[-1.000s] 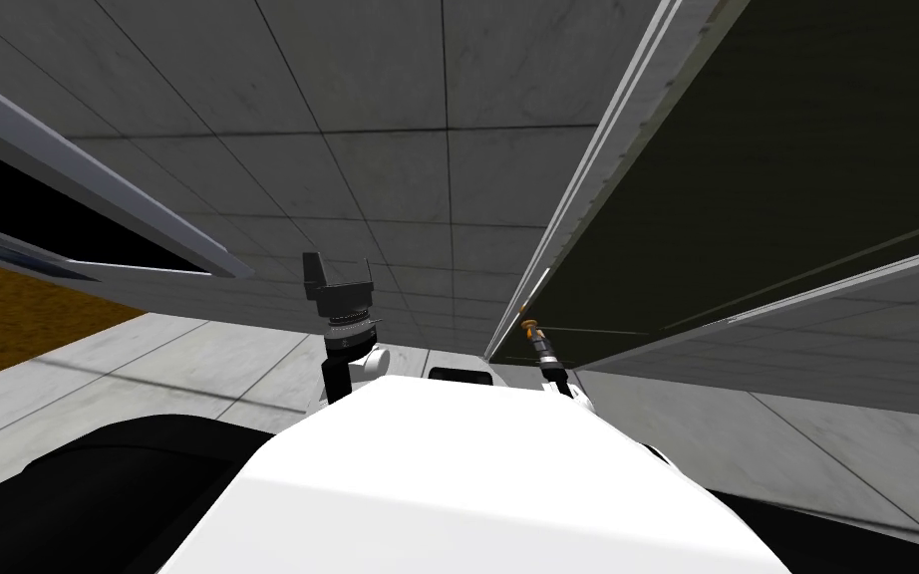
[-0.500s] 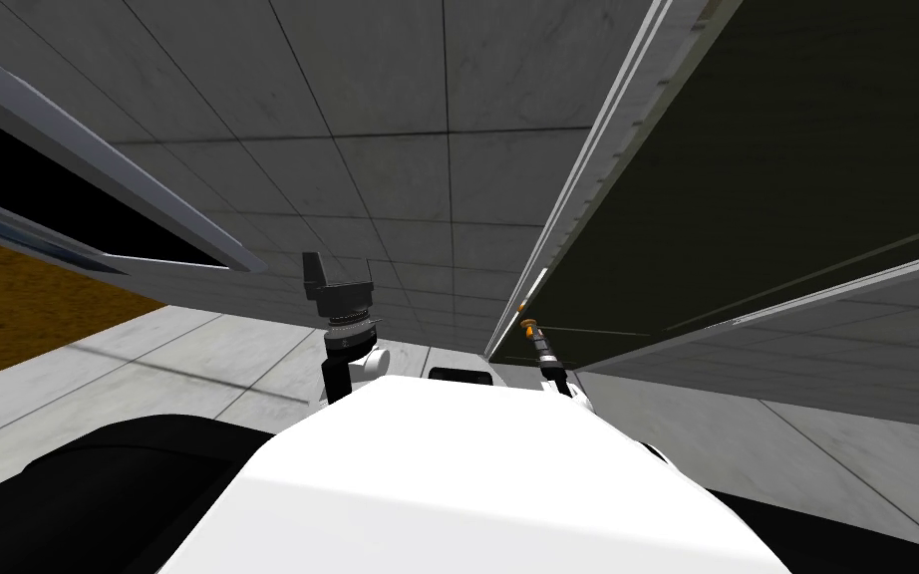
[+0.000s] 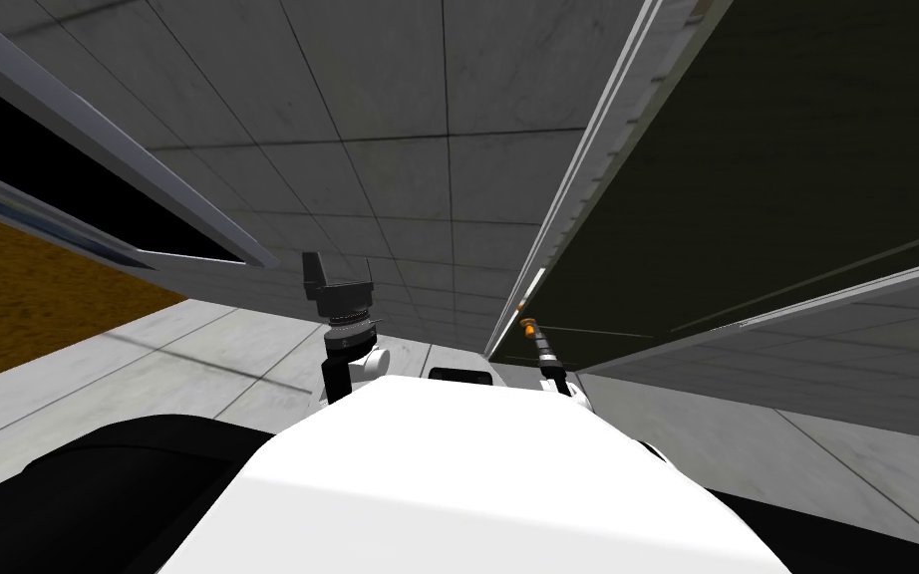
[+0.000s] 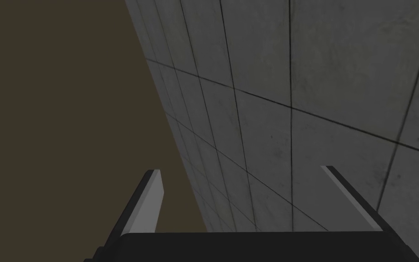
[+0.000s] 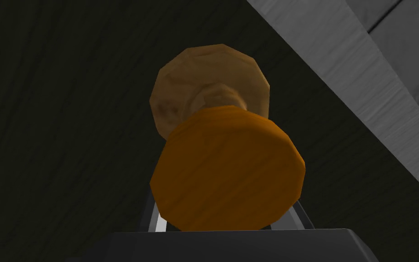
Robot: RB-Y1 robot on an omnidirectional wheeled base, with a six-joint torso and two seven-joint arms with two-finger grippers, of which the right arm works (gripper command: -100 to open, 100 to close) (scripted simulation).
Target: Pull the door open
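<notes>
Viewpoint shifted slightly; right hand (image 5: 226, 214) clamps round orange knob (image 5: 226, 168); left hand (image 4: 245, 175) apart.

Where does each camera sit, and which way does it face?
Head view: on the head, steeply down and forward; door, tiled wall, left gripper raised, right gripper at the orange knob.
Left wrist view: on the left hand, along open fingers at the tiled wall.
Right wrist view: on the right hand, facing the door, fingers pressing the knob's sides.
Head and right wrist share knob and door.
</notes>
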